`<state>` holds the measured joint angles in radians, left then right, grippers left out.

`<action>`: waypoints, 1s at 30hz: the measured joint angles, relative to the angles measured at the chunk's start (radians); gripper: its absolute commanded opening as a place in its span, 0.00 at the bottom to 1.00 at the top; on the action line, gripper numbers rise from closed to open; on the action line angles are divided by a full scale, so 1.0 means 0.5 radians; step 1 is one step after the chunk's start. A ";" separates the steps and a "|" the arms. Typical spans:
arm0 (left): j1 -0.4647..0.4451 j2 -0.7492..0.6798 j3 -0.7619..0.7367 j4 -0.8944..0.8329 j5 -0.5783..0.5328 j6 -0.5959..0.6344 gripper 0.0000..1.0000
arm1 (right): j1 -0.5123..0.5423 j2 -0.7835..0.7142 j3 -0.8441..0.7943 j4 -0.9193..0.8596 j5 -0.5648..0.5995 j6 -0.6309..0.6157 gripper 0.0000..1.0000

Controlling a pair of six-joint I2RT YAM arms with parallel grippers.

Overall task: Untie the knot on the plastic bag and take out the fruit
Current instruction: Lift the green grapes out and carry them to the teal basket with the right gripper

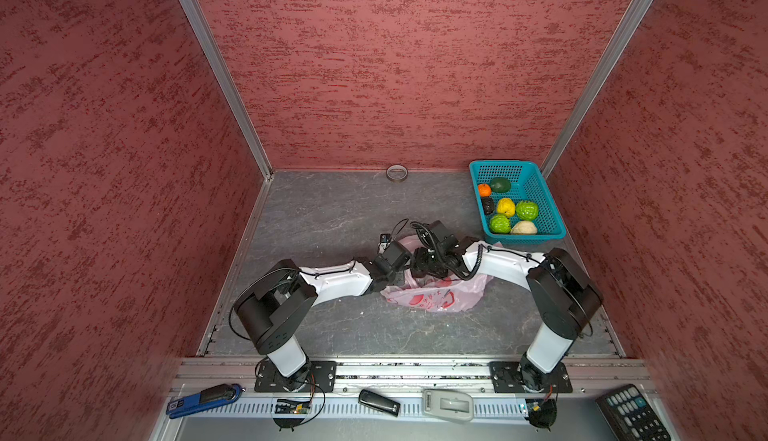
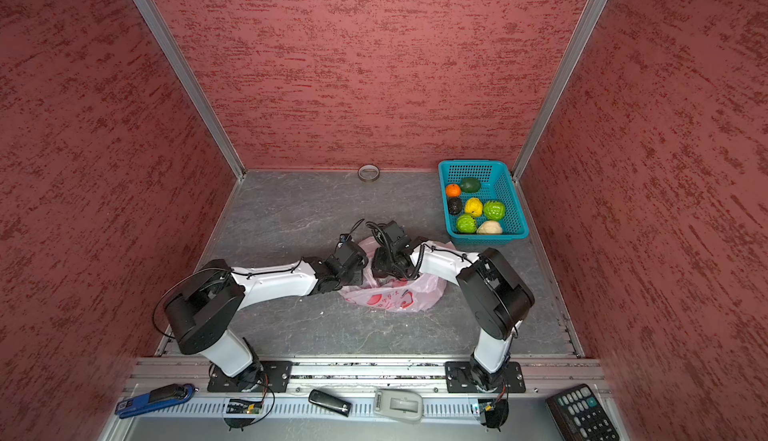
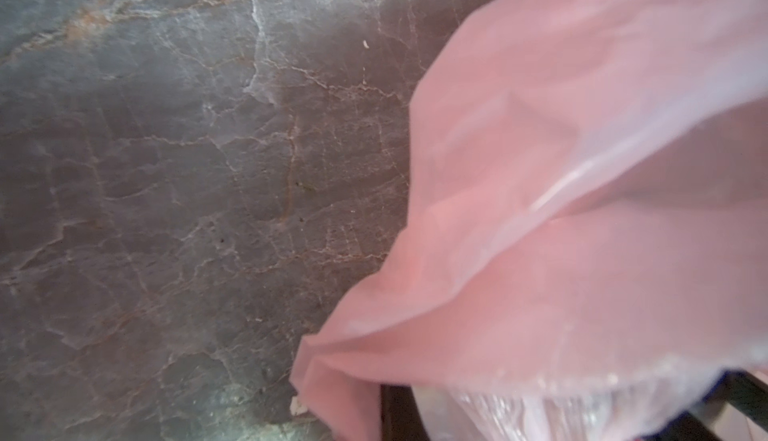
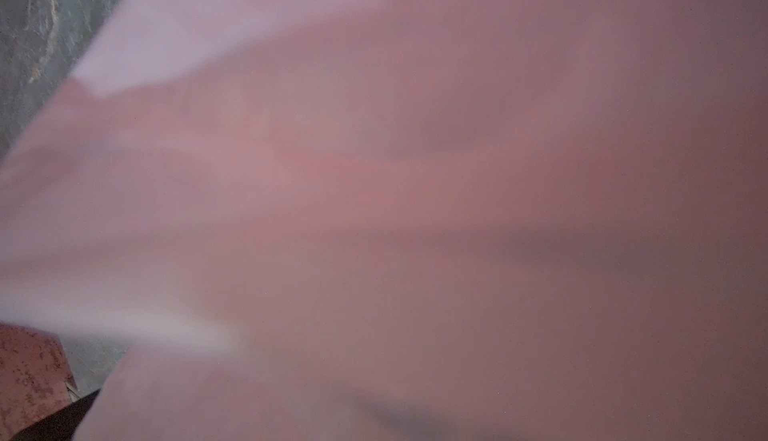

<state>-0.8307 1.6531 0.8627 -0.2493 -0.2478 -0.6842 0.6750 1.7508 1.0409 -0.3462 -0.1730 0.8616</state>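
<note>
In both top views one plastic bag (image 1: pixel 440 298) (image 2: pixel 397 298) lies mid-table, at 7 o'clock from one teal basket (image 1: pixel 556 215) holding all seven fruit (image 1: pixel 527 210). Two arms bend inward over the bag. The left gripper (image 1: pixel 397 277) is clamped on its film, beside the right gripper (image 1: pixel 420 269).

Left wrist view: pink film drapes over the table (image 3: pixel 166 169).

Right wrist view: film fills it, so that gripper's spread cannot be told.

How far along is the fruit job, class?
Done: seven fruit sit in the basket. In hand: left gripper shut on the bag, right gripper at it too. Left: unclear; the knot and any fruit inside the bag are hidden.
</note>
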 measured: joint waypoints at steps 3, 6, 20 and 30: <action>0.000 0.000 0.001 -0.001 -0.002 -0.002 0.00 | 0.006 -0.012 -0.004 0.014 -0.003 0.011 0.50; 0.001 0.000 0.001 -0.004 -0.013 -0.015 0.00 | 0.008 -0.100 -0.040 0.014 -0.011 0.020 0.48; 0.030 -0.011 0.001 -0.050 -0.047 -0.027 0.00 | 0.019 -0.732 -0.089 -0.156 -0.012 0.052 0.48; 0.056 -0.026 0.018 -0.089 -0.047 0.022 0.00 | -0.038 -0.779 0.127 -0.200 -0.049 0.067 0.48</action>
<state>-0.8028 1.6402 0.8715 -0.2939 -0.2710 -0.6731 0.6559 1.3613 1.1046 -0.4461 -0.1974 0.8951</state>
